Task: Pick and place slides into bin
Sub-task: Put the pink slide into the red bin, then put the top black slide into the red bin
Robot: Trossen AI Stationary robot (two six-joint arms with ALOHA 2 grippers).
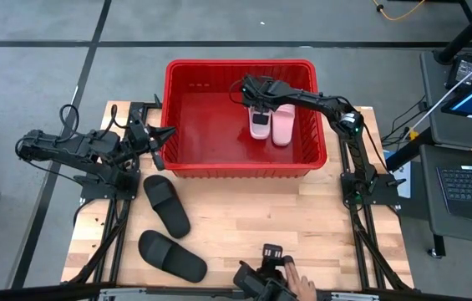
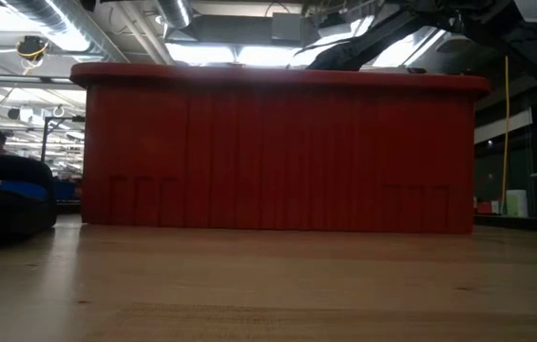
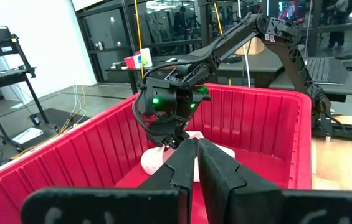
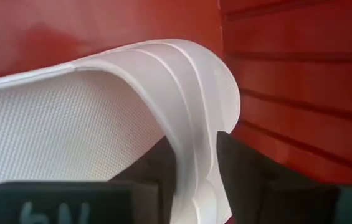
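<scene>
Right wrist view, right hand (image 4: pixel 191 168) opening around pink slide (image 4: pixel 101 124) edge, inside bin (image 4: pixel 300 81)

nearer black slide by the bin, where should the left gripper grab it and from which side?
Judgement: grip the wide strap of the black slide nearest the bin, coming straight down. It lies flat and sole-down, so the raised strap is the only graspable edge. The left gripper, fingers together, sits well above it at the bin's left wall.

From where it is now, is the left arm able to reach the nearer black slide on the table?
Probably yes: the left gripper hovers near the bin's left wall, and the black slide lies uncovered on the table beside that arm.
</scene>
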